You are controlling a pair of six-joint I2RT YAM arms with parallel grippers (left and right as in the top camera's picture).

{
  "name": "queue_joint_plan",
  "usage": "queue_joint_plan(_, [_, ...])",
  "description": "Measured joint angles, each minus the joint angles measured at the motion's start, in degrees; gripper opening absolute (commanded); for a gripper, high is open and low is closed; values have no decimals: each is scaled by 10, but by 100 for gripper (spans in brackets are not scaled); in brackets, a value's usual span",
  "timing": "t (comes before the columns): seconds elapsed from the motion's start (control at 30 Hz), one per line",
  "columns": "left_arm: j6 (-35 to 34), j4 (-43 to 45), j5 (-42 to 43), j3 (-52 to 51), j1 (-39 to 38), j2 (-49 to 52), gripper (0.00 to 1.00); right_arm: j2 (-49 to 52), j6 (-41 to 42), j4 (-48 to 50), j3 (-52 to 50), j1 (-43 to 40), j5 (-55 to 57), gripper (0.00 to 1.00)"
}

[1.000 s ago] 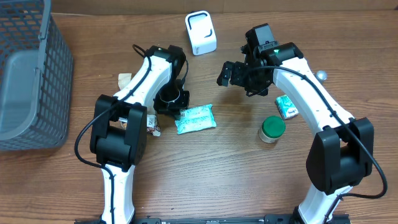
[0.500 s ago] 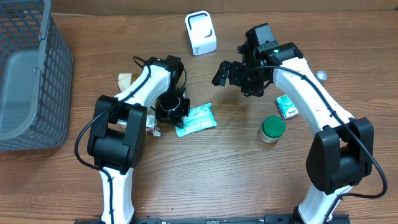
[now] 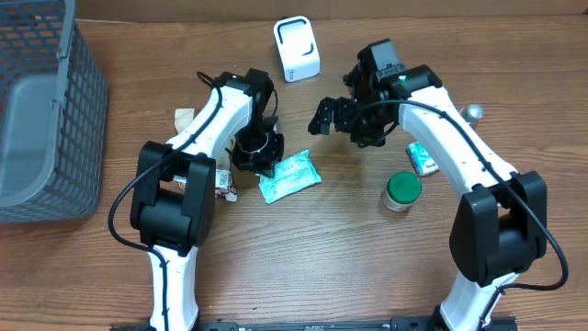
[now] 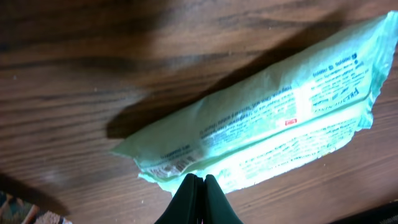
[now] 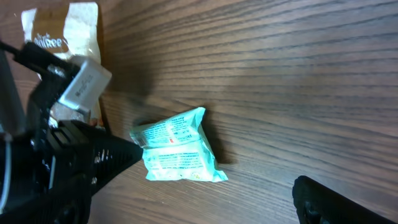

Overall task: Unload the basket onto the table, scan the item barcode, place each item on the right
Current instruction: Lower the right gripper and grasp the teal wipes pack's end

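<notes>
My left pincer (image 4: 198, 182) is shut, empty, at the green packet (image 4: 267, 118) edge — my right pincer (image 3: 325, 115) gapes wide, nearby.

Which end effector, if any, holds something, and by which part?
Neither: the left end effector only touches the green packet at its edge, near one end; the right end effector holds nothing.

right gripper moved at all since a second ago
Yes. Overhead, the right gripper has shifted left: its tips were right of the white scanner, now they line up below its right edge.

Packet (image 3: 288, 175) askew, right hand (image 3: 320, 117) nearer.
</notes>
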Motion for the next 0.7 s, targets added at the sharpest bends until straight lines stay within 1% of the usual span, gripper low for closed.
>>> queue_joint_plan(0.1, [0, 13, -1, 0, 0, 0, 7, 2, -4, 16, -25, 2, -3, 100])
queue_joint_plan(0.17, [0, 13, -4, 0, 0, 0, 7, 11, -7, 26, -38, 4, -9, 96])
queue_joint_plan(0.27, [0, 15, -10, -1, 0, 0, 6, 26, -12, 37, -50, 10, -23, 95])
queue_joint_plan(0.4, [0, 20, -19, -8, 0, 0, 5, 54, -15, 54, -53, 21, -38, 86])
queue_joint_plan(0.47, [0, 21, -35, -12, 0, 0, 5, 69, -19, 64, -53, 26, -45, 79])
queue_joint_plan(0.57, [0, 22, -50, -12, 0, 0, 5, 93, -18, 68, -53, 30, -78, 62])
queue_joint_plan(0.7, [0, 45, -52, -33, 0, -2, 5, 95, -21, 66, -54, 30, -99, 62])
